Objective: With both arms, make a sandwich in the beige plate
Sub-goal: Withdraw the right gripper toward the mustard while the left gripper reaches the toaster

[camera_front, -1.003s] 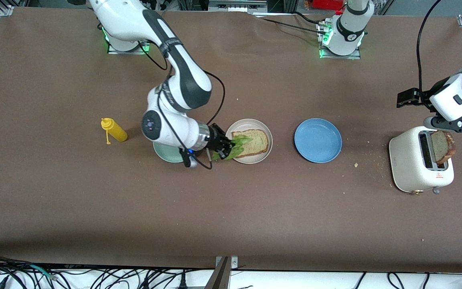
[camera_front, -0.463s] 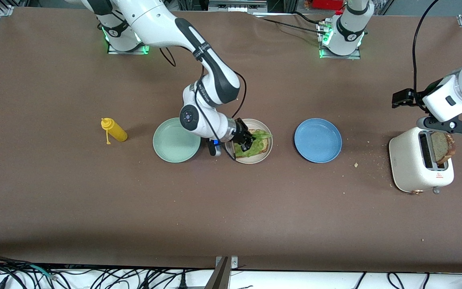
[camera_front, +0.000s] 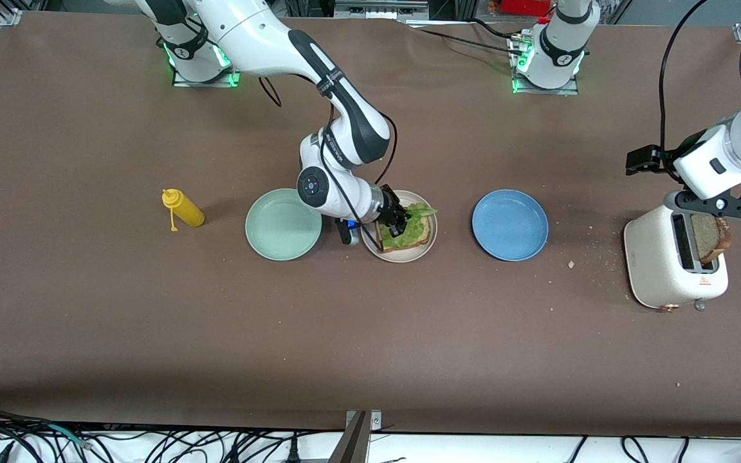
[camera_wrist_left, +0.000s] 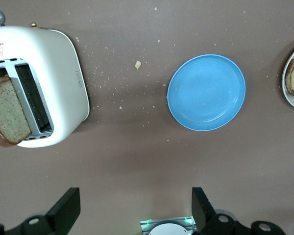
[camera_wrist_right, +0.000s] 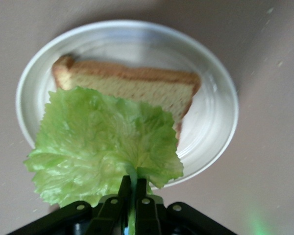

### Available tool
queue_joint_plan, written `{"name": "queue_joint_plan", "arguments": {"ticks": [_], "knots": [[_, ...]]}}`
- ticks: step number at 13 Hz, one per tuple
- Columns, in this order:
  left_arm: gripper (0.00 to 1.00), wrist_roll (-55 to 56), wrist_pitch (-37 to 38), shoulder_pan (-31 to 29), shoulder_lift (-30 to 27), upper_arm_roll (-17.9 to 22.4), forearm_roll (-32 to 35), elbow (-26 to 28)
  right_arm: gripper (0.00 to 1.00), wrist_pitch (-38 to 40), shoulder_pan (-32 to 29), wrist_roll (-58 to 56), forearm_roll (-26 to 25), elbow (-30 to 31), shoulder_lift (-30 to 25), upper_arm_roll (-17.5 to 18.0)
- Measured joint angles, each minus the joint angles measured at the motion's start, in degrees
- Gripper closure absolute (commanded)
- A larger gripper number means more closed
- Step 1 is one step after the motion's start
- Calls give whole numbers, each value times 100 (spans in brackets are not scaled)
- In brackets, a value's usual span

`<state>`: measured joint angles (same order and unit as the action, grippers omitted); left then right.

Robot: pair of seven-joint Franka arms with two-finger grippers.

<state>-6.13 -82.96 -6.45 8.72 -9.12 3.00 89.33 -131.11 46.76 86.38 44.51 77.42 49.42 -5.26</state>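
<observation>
The beige plate [camera_front: 409, 256] holds one slice of toast [camera_front: 423, 236]. A crinkled green lettuce leaf [camera_front: 414, 220] hangs low over that toast, and my right gripper [camera_front: 401, 226] is shut on the leaf's stem. In the right wrist view the lettuce [camera_wrist_right: 103, 142] covers part of the toast [camera_wrist_right: 137, 85] on the plate [camera_wrist_right: 210, 127], with the stem pinched in the right gripper [camera_wrist_right: 132, 188]. A second slice of toast [camera_front: 708, 235] stands in the white toaster [camera_front: 657, 257]. My left gripper [camera_wrist_left: 135, 205] is open and empty, up over the toaster [camera_wrist_left: 54, 83].
A mint-green plate [camera_front: 283, 224] lies beside the beige one, toward the right arm's end. A blue plate [camera_front: 509, 224] lies between the beige plate and the toaster. A yellow squeeze bottle [camera_front: 182, 208] lies past the green plate. Crumbs dot the table near the toaster.
My right arm carried the lettuce from the mint-green plate's side over the beige plate and onto the toast. The left arm drifted slightly over the toaster.
</observation>
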Motion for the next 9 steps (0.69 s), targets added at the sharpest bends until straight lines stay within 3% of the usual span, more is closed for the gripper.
{"name": "queue_joint_plan", "arguments": {"ticks": [3, 4, 5, 7, 9], "knots": [[0, 0, 0, -37, 22, 5, 0, 0, 100, 145, -4, 0, -90, 5, -1, -20], [0, 0, 0, -42, 29, 5, 0, 0, 72, 146, -4, 0, -93, 6, 0, -21], [0, 0, 0, -43, 32, 5, 0, 0, 29, 147, -4, 0, -94, 10, 1, -24], [0, 0, 0, -33, 33, 2, 0, 0, 4, 147, -4, 0, -142, 11, 1, -27], [0, 0, -1, -29, 33, -2, 0, 0, 1, 147, -6, 6, -204, 8, 0, -48]]}}
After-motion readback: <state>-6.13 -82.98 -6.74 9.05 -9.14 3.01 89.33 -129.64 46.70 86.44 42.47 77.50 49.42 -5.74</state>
